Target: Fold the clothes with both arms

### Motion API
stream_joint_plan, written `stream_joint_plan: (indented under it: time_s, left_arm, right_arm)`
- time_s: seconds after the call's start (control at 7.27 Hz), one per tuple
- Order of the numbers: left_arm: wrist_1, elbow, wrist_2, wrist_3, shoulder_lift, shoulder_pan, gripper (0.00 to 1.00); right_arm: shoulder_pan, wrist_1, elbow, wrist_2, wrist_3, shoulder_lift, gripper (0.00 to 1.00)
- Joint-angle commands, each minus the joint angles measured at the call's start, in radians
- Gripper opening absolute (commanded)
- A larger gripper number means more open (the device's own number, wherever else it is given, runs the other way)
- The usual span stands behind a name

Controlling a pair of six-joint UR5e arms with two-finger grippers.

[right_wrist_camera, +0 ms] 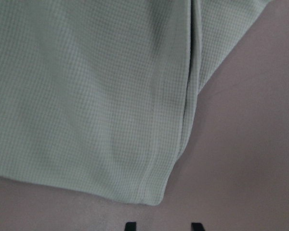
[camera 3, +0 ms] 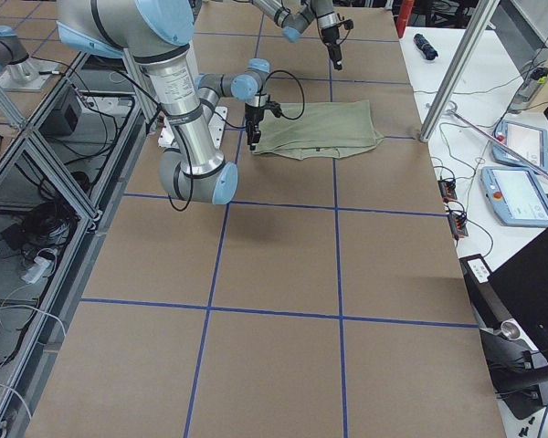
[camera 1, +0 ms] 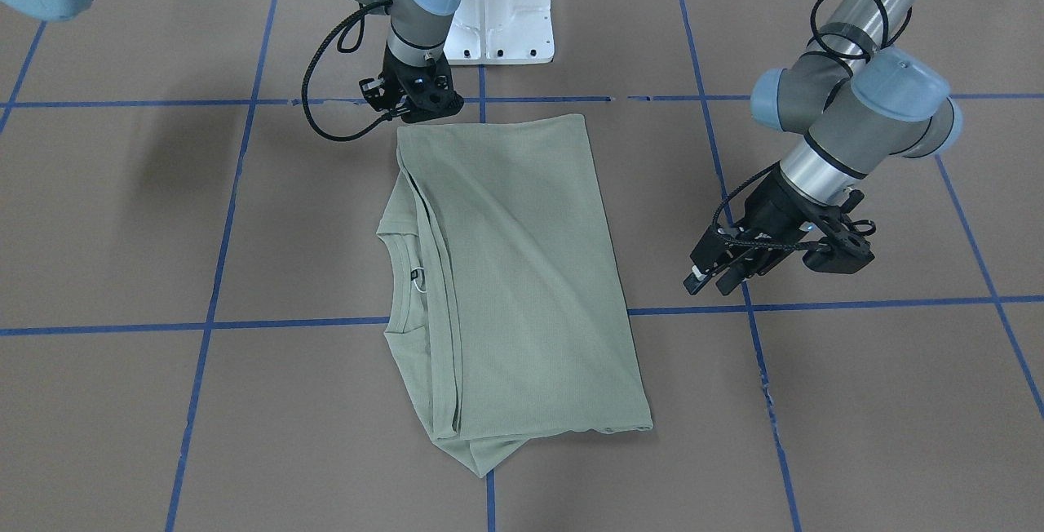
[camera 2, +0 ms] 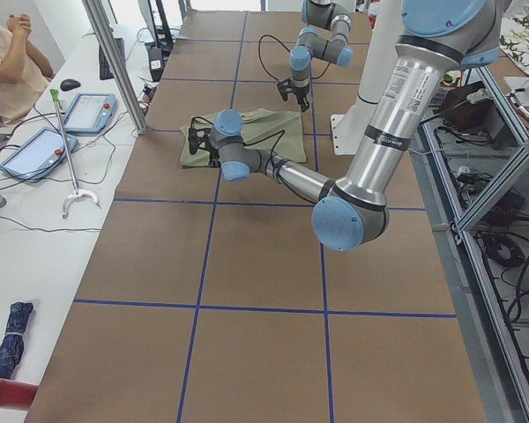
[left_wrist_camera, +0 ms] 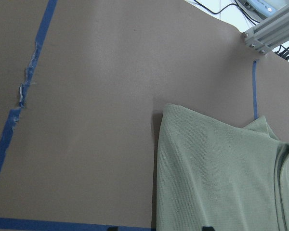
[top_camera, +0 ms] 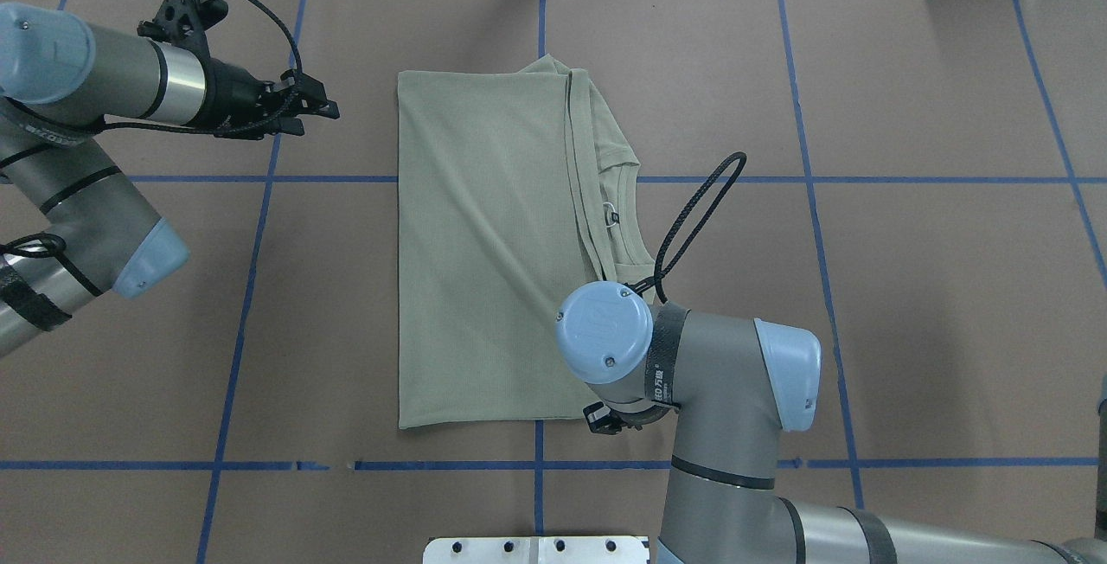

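The sage-green knit shirt (camera 1: 522, 287) lies flat in the middle of the table, folded into a long shape that runs from the robot's side toward the far edge. Its ribbed round collar (camera 1: 397, 271) sticks out from under the folded layer on the robot's right side, and we see the small white neck-tag loop (camera 1: 418, 280) inside it. Two blue tape lines pass under the cloth.

The right black two-finger gripper (camera 1: 412, 104) points down just beside the shirt corner nearest to the robot. In the right wrist view its two fingertips (right_wrist_camera: 197, 226) stand apart over bare paper, just off the hem, and nothing is between them. We cannot tell if it touches the table.

The left black two-finger gripper (camera 1: 710, 281) hangs on the other side, well apart from the shirt's long edge. Its fingers are also separated and hold nothing.

The table is covered with brown paper (camera 1: 122, 214). The white metal pedestal base (camera 1: 506, 18) stands behind the right gripper.
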Motion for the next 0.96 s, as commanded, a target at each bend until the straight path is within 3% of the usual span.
stream_joint_plan:
  time_s: [0.0, 0.14, 0.28, 0.55, 0.83]
  left_arm:
    - [0.002, -0.001, -0.001, 0.001, 0.0, 0.0, 0.66]
    - [0.003, -0.001, -0.001, 0.001, 0.0, 0.0, 0.66]
    - [0.003, -0.001, -0.001, 0.001, 0.001, 0.0, 0.66]
    - [0.003, -0.013, -0.001, -0.011, 0.008, 0.0, 0.66]
    - [0.002, -0.013, -0.001, -0.033, 0.008, 0.002, 0.66]
  right_arm:
    - [0.049, 0.014, 0.01, -0.02, -0.006, 0.003, 1.0]
    - [0.088, 0.149, -0.042, -0.072, -0.012, 0.004, 1.0]
    - [0.137, 0.324, -0.152, -0.072, -0.013, 0.016, 1.0]
    - [0.194, 0.373, -0.352, -0.078, -0.051, 0.157, 1.0]
    - [0.202, 0.374, -0.426, -0.098, -0.09, 0.188, 1.0]
